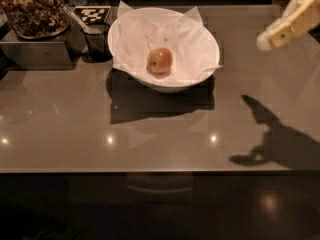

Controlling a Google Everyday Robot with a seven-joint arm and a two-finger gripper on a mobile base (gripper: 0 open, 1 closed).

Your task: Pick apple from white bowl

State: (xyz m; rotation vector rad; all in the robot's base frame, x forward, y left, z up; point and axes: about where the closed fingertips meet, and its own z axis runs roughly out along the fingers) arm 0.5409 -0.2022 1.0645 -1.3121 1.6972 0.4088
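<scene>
A small red-orange apple (160, 60) with a yellowish patch lies in the middle of the white bowl (165, 84). The bowl is wide, lined with crinkled white paper with pointed corners, and stands at the back middle of the grey-brown table. My gripper (287, 26) is at the upper right edge of the view, raised above the table and well to the right of the bowl. Only one pale finger shows clearly. Its shadow falls on the table at the right.
A small dark cup (97, 41) with a utensil in it stands just left of the bowl. A metal box with a tray of brown snacks (32, 9) is at the back left. A black-and-white marker tag (92, 14) lies behind the cup. The table's front edge (150, 170) runs across the lower part of the view.
</scene>
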